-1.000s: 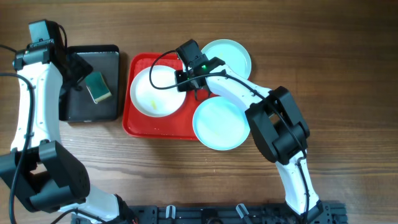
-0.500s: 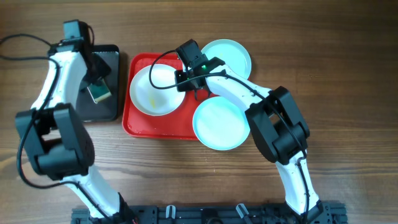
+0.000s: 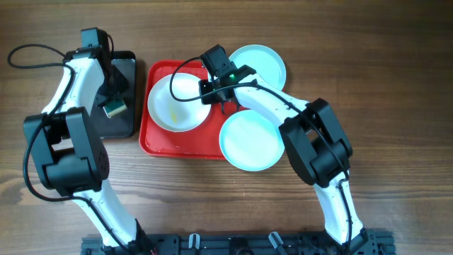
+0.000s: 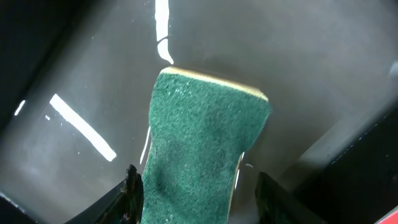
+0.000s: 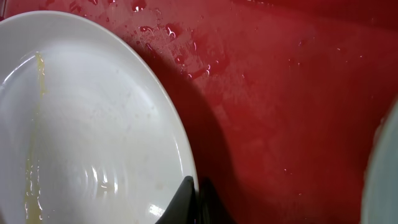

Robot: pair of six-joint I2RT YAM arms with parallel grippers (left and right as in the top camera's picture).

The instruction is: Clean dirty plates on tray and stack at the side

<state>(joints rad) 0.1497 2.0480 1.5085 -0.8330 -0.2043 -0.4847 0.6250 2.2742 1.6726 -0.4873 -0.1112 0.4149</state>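
Tray point(image 3: 159, 145) runs long-ways left-right; right gripper point(image 5: 196, 196) is pinched shut on the white plate point(image 3: 177, 103) at its left end. Left gripper point(image 4: 196, 186) straddles the sponge point(image 4: 199, 137), can't tell if it's gripping.

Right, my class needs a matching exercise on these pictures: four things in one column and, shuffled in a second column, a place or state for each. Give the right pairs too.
Column one
1. cream-white plate
2. sponge
3. red tray
4. right gripper

Column two
A. lies in the black tray, between the fingers of the left gripper
B. carries the plate, with droplets on its surface
C. shut on a plate's rim
D. streaked with yellow

Pairs: 1-D, 2-A, 3-B, 4-C
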